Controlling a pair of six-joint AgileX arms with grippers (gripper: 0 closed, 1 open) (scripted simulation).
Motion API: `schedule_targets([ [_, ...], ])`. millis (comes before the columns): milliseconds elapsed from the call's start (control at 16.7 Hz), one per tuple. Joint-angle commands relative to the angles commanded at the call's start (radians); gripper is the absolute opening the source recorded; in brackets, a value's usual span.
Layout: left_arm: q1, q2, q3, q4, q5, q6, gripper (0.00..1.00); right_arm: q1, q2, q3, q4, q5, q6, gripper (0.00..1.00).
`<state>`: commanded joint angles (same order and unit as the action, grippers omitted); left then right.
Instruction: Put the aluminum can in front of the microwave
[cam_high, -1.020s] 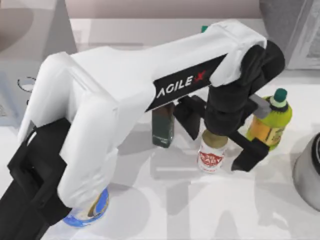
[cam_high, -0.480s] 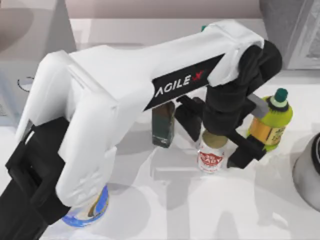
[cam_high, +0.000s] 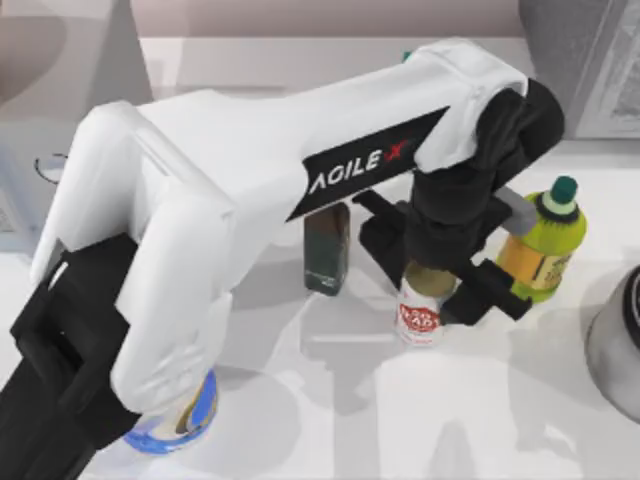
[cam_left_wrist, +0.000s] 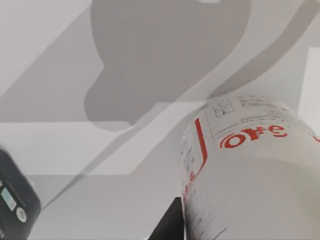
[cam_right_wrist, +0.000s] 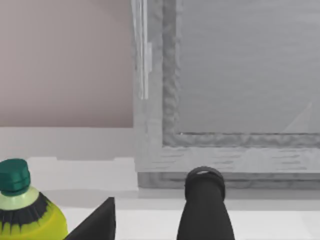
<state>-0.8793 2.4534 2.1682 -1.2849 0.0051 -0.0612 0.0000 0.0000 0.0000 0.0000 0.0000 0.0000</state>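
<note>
Since a second ago the left claw (cam_high: 434, 272) has narrowed its fingers around the can (cam_high: 421, 307), from wide apart on either side to close against its top; whether they press it I cannot tell. Nearest in the top view, a blue-and-white roll (cam_high: 180, 425) peeks out under the left arm's elbow at the tabletop's (cam_high: 330, 420) near left. Mid-tabletop, the can stands upright, right of centre, red label facing up-camera; in the left wrist view its white side with red print (cam_left_wrist: 250, 165) looms close. Just left of it stands a dark green box (cam_high: 327, 248), and just right a yellow-green bottle (cam_high: 541, 245) with a green cap. A grey round vessel (cam_high: 615, 345) sits at the right edge. Farther back, the microwave (cam_high: 60, 90) occupies the far right corner, well apart from the can, and a lighter grey object the far left. The right claw (cam_right_wrist: 150, 215) is out of the top view, back from the microwave, fingers apart and empty.
</note>
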Motion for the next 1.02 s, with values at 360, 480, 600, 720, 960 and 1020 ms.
schedule_targets([
  [360,0.000,0.000,0.000,0.000,0.000,0.000,0.00,0.000,0.000,0.000,0.000,0.000,0.000,1.00],
  [480,0.000,0.000,0.000,0.000,0.000,0.000,0.00,0.000,0.000,0.000,0.000,0.000,0.000,1.00],
  [600,-0.002,0.001,0.000,0.000,0.000,0.001,0.00,0.000,0.000,0.000,0.000,0.000,0.000,1.00],
  [720,-0.007,0.006,0.015,-0.012,0.006,-0.003,0.00,0.000,0.000,0.000,0.000,0.000,0.000,1.00],
  [960,-0.010,0.017,0.105,-0.097,0.026,-0.018,0.00,0.000,0.000,0.000,0.000,0.000,0.000,1.00],
  [1020,-0.009,0.015,0.128,-0.119,0.024,-0.015,0.00,0.000,0.000,0.000,0.000,0.000,0.000,1.00],
])
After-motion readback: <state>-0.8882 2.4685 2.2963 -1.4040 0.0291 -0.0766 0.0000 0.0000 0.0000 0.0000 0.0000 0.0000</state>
